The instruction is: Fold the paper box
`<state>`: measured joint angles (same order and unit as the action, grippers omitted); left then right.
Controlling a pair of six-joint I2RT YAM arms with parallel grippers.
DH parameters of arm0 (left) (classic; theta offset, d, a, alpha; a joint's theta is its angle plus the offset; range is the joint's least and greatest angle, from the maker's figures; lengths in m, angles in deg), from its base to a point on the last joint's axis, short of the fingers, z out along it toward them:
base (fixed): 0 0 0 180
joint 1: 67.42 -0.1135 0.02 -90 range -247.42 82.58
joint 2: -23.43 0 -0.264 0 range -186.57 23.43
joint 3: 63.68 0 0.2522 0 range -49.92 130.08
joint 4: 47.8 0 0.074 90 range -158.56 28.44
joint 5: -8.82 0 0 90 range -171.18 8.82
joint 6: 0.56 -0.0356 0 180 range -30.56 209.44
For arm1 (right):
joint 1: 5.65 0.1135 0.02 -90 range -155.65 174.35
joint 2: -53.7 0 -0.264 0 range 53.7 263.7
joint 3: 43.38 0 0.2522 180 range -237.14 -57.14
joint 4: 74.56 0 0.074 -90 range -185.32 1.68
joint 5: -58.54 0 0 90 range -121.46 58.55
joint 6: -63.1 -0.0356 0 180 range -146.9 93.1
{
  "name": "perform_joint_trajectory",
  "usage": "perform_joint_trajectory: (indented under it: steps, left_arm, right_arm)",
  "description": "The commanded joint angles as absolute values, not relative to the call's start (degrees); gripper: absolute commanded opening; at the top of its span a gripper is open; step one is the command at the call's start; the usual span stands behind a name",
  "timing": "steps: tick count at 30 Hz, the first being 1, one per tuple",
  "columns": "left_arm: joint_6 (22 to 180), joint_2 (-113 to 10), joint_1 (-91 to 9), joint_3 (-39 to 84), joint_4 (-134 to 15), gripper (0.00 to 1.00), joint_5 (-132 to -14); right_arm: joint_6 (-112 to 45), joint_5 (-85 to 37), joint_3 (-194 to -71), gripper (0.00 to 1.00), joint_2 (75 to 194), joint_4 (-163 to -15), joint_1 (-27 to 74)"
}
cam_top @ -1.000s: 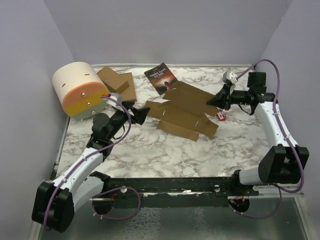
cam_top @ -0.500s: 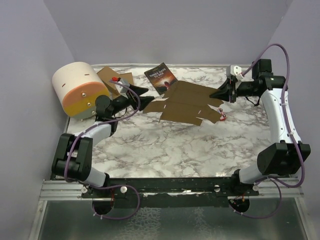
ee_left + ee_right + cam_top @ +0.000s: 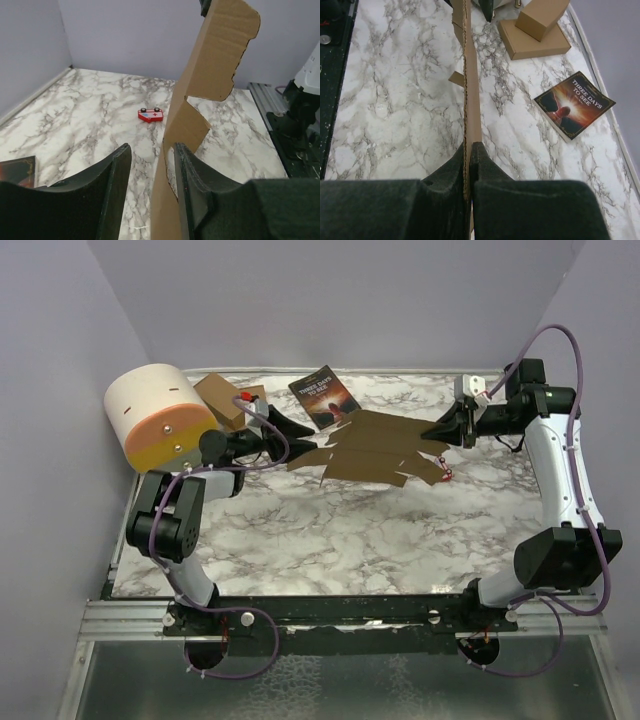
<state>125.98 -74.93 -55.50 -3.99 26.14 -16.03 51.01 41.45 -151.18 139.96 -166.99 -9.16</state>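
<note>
The paper box (image 3: 375,448) is a flat brown die-cut sheet held in the air over the middle of the table, with its flaps hanging. My right gripper (image 3: 432,430) is shut on its right edge; in the right wrist view the fingers (image 3: 470,144) pinch the sheet (image 3: 472,90) edge-on. My left gripper (image 3: 305,435) straddles the sheet's left edge. In the left wrist view the cardboard (image 3: 215,55) stands between the jaws (image 3: 151,146), against the right finger, with a gap to the left finger.
A dark-covered book (image 3: 322,395) lies at the back centre. A stack of flat cardboard (image 3: 228,400) with a small folded carton (image 3: 540,15) on it sits back left, beside a cream and orange drum (image 3: 160,418). A small red toy (image 3: 442,474) lies under the sheet's right end.
The right gripper lifted the sheet off the table. The left arm swung back to the sheet's left edge, and its jaws have narrowed around it.
</note>
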Motion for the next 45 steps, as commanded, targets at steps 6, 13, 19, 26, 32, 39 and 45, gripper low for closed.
perform_joint_trajectory:
  steps: [6,13,19,26,32,39,45]
  left_arm:
    - [129.5,-78.4,-52.6,1.1,40.4,0.44,-9.0]
    - [128.4,-80.5,-50.7,1.8,40.4,0.44,-9.1]
    - [127.9,-81.4,-49.7,2.9,40.3,0.44,-12.0]
    - [121.6,-80.6,-47.5,3.2,32.7,0.46,-14.4]
    - [118.4,-80.2,-46.3,3.7,28.7,0.47,-13.9]
    - [120.1,-81.6,-45.9,6.0,29.0,0.15,-13.2]
    - [126.1,-83.5,-45.8,7.3,35.1,0.00,-11.5]
  right_arm:
    - [54.3,42.3,-151.8,0.01,139.5,-169.0,-9.5]
    - [54.9,42.9,-151.0,0.01,139.1,-169.0,-9.5]
    - [55.2,43.8,-150.2,0.01,139.2,-169.0,-9.4]
    - [55.4,44.6,-149.5,0.01,139.0,-169.0,-9.2]
    - [55.5,45.1,-149.3,0.01,139.1,-169.0,-9.1]
    - [55.6,45.9,-148.9,0.01,139.1,-169.0,-8.9]
    - [55.6,45.4,-148.8,0.01,139.0,-169.0,-8.9]
